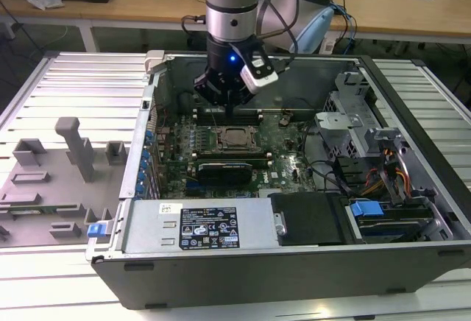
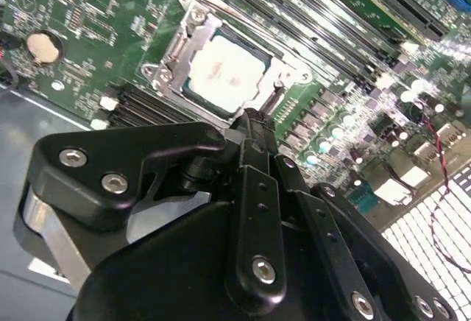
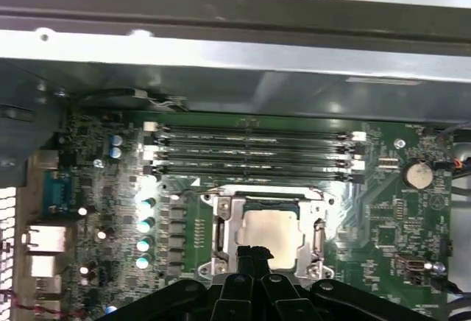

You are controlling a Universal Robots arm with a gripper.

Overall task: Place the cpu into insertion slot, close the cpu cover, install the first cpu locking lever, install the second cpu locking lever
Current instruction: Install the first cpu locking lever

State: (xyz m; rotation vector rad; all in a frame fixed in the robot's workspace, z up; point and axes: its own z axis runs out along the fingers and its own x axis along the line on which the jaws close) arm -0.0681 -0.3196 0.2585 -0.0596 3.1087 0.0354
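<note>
Small flat square pale silver-beige cpu (image 3: 271,234) is seated in the socket (image 3: 213,266) on the green motherboard (image 3: 368,210). The thin silver metal cpu cover (image 3: 221,234) lies flat around its rim.

Black fingers (image 3: 245,256) are pressed together, pinching nothing, with the tips hovering above the socket. Contact: none.

Judgement: the chip is light, stiff and smooth-topped, with a fragile underside, so grip it by the side edges only. The cover is stiff sheet metal. Press on its frame, never on the chip.

White label (image 1: 210,229) on the grey power-supply box (image 1: 147,225): print too small to read.
</note>
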